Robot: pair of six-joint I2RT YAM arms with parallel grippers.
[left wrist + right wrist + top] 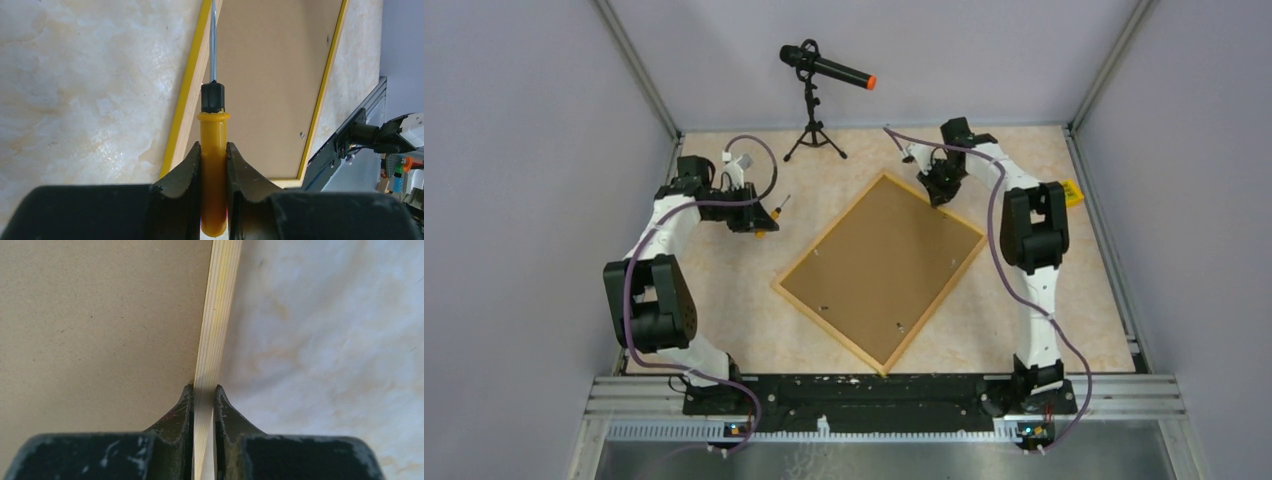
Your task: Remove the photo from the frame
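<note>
The frame [882,266] lies face down on the marble table, its brown fibreboard back up with small metal clips, pale wood edge around it. The photo is hidden inside. My left gripper [764,218] is shut on a yellow-handled screwdriver [213,150], left of the frame's far-left edge; the metal shaft points toward the frame [270,90]. My right gripper [941,192] is midway along the frame's far-right edge, shut on the frame's pale wood edge [215,330], one finger over the backing board [100,325].
A microphone on a small tripod [816,100] stands at the back of the table. A small yellow block [1074,192] lies by the right wall. A metal rail [874,395] runs along the near edge.
</note>
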